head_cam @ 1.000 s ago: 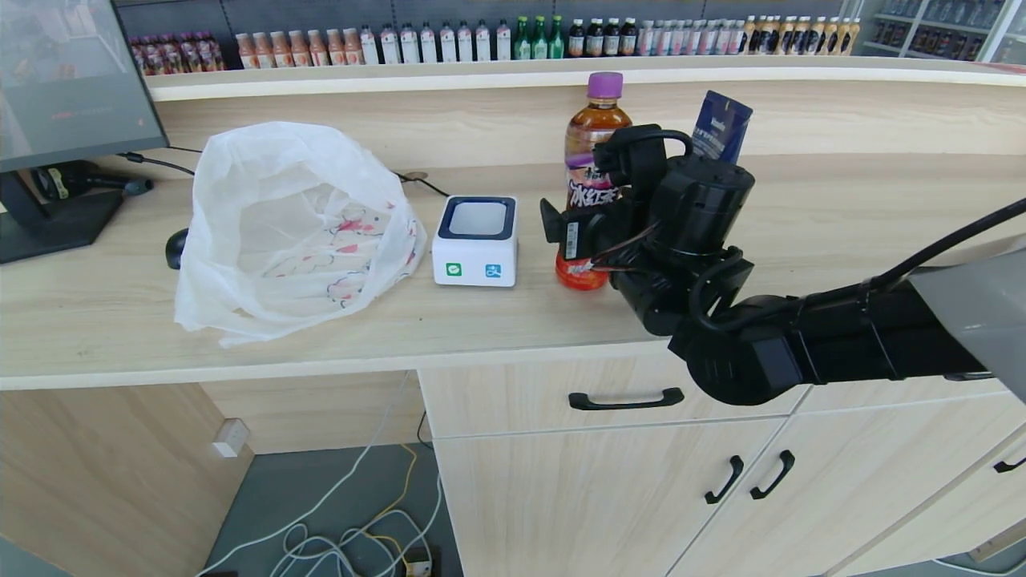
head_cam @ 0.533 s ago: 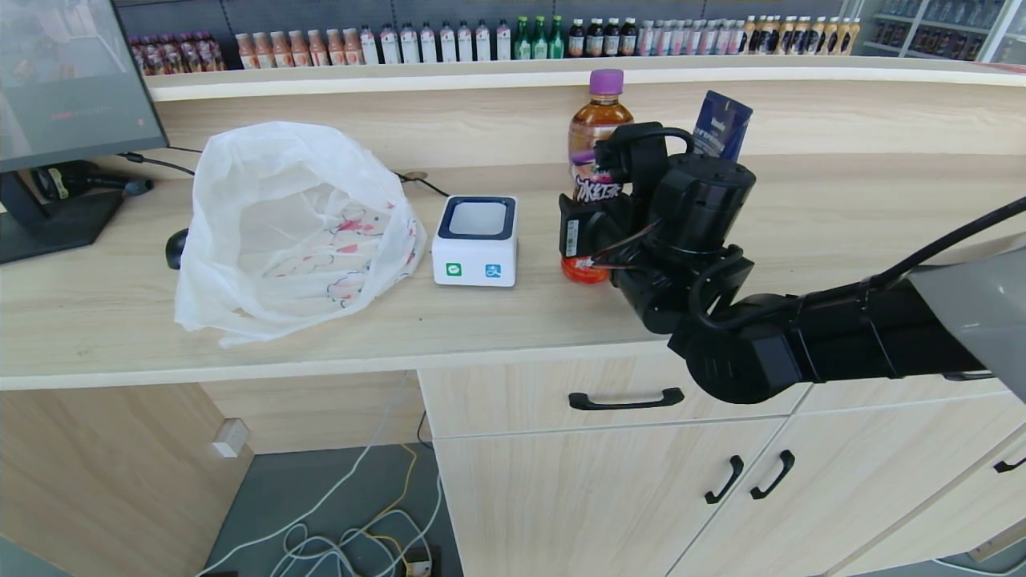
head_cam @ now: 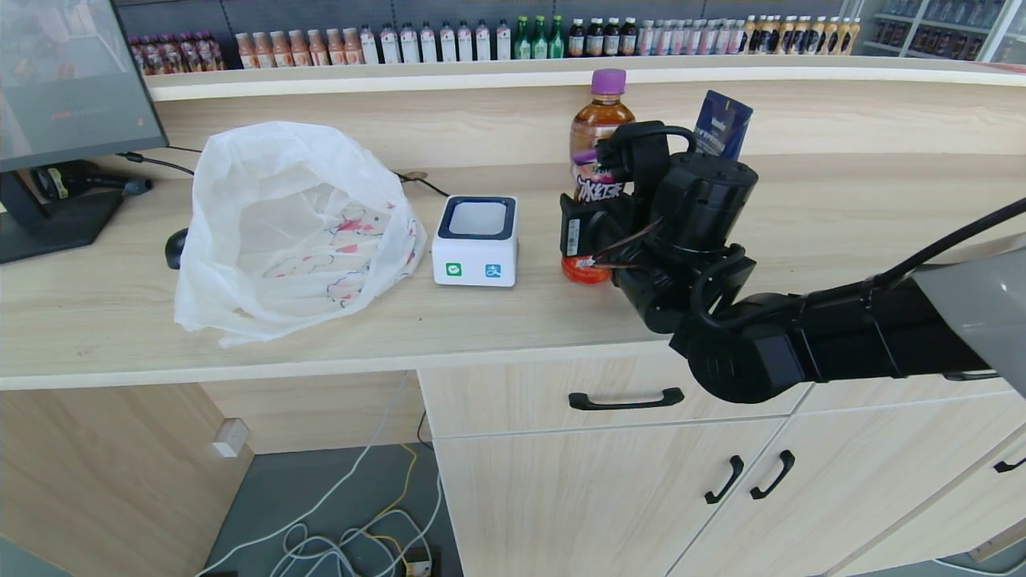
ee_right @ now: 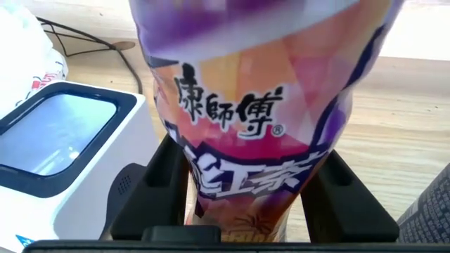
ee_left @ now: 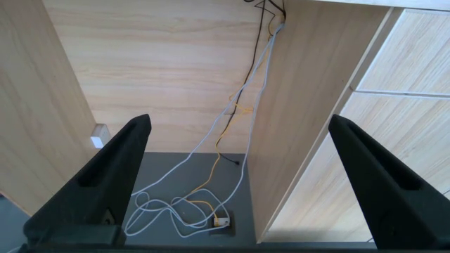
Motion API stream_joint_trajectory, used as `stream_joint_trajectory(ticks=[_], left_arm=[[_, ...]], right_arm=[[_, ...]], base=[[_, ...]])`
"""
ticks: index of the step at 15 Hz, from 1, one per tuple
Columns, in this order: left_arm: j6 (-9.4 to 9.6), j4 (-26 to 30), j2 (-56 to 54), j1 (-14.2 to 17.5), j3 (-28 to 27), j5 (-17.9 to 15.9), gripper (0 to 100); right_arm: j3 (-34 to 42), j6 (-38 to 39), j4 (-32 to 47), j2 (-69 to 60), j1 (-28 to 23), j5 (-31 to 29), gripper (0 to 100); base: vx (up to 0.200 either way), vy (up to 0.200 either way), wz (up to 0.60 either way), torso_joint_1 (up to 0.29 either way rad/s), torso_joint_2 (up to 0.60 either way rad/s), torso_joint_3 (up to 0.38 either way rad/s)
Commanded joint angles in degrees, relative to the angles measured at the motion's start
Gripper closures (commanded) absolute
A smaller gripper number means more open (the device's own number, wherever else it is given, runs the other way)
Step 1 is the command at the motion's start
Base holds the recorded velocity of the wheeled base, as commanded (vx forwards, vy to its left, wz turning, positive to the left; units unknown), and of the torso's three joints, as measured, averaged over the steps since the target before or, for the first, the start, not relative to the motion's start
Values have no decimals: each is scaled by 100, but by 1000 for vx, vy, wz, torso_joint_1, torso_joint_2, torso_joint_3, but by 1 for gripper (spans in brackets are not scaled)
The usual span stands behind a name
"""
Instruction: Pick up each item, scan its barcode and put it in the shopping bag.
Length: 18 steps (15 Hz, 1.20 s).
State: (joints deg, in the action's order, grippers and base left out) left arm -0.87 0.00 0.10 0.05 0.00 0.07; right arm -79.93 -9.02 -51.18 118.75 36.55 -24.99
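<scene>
The black right gripper [head_cam: 591,234] was clamped on the upright, glossy-labelled amber tea bottle with a purple cap [head_cam: 597,132], just right of the white cube scanner with a dark-framed glass top [head_cam: 476,240]; its far finger was hidden, and whether the bottle's base touched the pale wood-grain counter [head_cam: 120,320] was unclear; the crinkled translucent white plastic bag [head_cam: 292,224] slumped open at left; the left gripper [ee_left: 239,123] hung below the counter, fingers spread wide.
</scene>
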Motion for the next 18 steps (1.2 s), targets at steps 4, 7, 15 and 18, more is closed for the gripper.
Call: stream_joint_trajectory(ticks=[4,7,15,18], left_arm=[[-1,0,-1,4,0,1,0],[-1,0,-1,4,0,1,0],[-1,0,8,4,0,1,0],[-1,0,-1,4,0,1,0]], right_arm=[[4,-3,-6,-194,89,3,100],[83,-38,-6,-431,195,-50,100],[1279,-284,-42,-1565,942,-612,100],[2026,-469,-446,-1952,1311,-1052,100]], base=[[0,0,0,0,0,0],[0,0,0,0,0,0],[0,0,0,0,0,0],[0,0,0,0,0,0]])
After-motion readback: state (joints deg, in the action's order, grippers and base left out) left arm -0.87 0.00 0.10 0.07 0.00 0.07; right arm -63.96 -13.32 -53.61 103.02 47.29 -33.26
